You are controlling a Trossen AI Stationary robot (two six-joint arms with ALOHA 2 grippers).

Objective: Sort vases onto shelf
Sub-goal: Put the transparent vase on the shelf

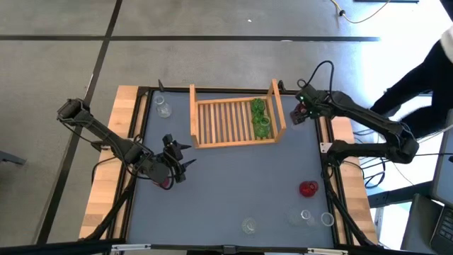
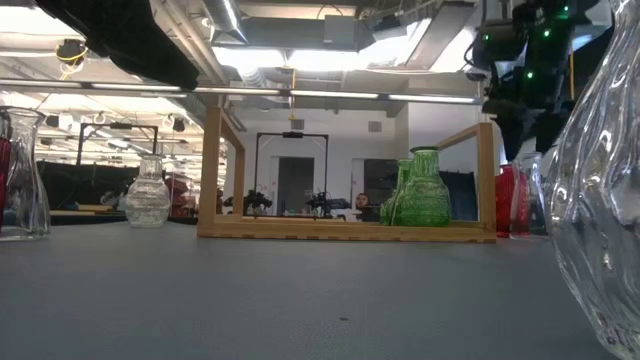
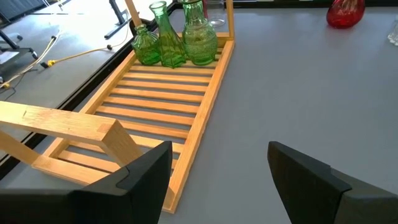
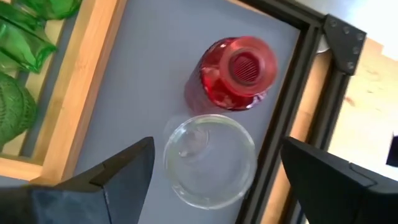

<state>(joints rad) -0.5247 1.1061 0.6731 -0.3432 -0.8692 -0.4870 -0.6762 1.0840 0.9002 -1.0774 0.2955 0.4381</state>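
I see the shelf flat on the worktop, long axis across it, slats running front to back, with three green vases upright at its right end, necks up. My right gripper hangs fingers apart above a clear vase and a red vase, both upright just outside the shelf's right board. My left gripper sits fingers apart near the shelf's left end, a red vase just beside it; no labels or writing readable.
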